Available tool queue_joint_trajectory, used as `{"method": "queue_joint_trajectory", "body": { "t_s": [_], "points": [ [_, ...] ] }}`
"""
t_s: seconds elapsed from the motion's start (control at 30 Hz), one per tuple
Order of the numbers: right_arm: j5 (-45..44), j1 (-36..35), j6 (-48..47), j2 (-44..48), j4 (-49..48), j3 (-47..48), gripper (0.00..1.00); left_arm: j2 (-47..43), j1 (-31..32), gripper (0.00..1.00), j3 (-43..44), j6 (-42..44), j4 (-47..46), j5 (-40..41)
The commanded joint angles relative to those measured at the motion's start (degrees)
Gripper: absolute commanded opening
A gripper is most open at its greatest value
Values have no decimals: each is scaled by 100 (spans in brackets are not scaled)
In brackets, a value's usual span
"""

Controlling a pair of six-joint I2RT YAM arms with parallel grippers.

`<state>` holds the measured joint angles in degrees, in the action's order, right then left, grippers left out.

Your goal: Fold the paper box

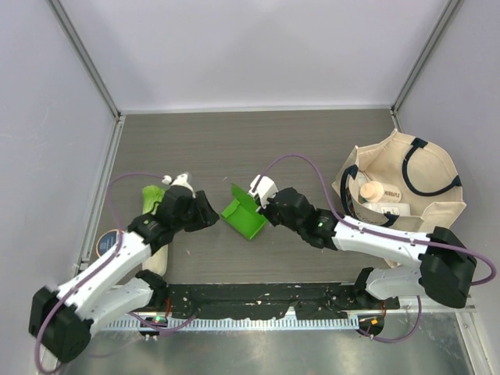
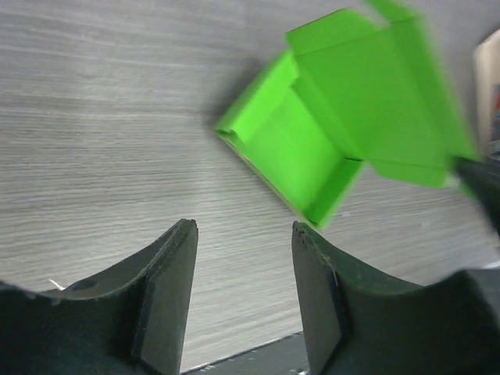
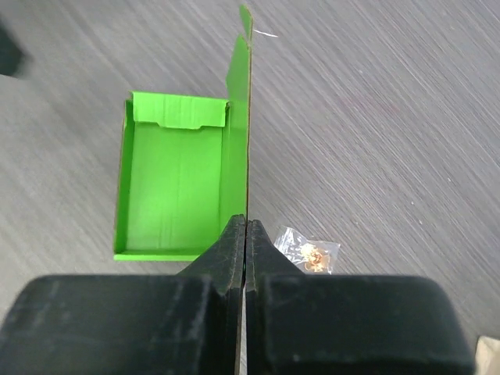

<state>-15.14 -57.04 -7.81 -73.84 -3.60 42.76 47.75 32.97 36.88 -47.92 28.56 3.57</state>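
One unreadable label [image 1: 389, 193]; right claw [image 3: 247, 234] grips paper box [image 3: 176, 187].

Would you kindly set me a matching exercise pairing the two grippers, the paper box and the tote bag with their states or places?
Things:
1. left gripper
2. right gripper
3. paper box
4. tote bag

States or places:
a. beige, far right in the top view
b. open, holding nothing
c. bright green, one flap standing upright
d. shut on a flap of the paper box

Pairs: 1-b, 2-d, 3-c, 4-a.
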Motion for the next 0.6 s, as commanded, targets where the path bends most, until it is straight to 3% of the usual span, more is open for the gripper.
{"method": "queue_joint_trajectory", "body": {
  "t_s": [0.0,0.13,0.27,0.57],
  "points": [
    [1055,148,-852,397,86,-5,1,971,-19,54,-156,661,-1053,-330],
    [1759,377,-950,318,192,48,1,1605,-19,48,-129,688,-2037,-595],
    [1891,413,-968,213,271,30,1,1773,-36,40,3,705,-2038,-401],
    [1927,483,-933,230,166,-31,1,2256,-63,35,-164,951,-2292,-683]
  ]
}}
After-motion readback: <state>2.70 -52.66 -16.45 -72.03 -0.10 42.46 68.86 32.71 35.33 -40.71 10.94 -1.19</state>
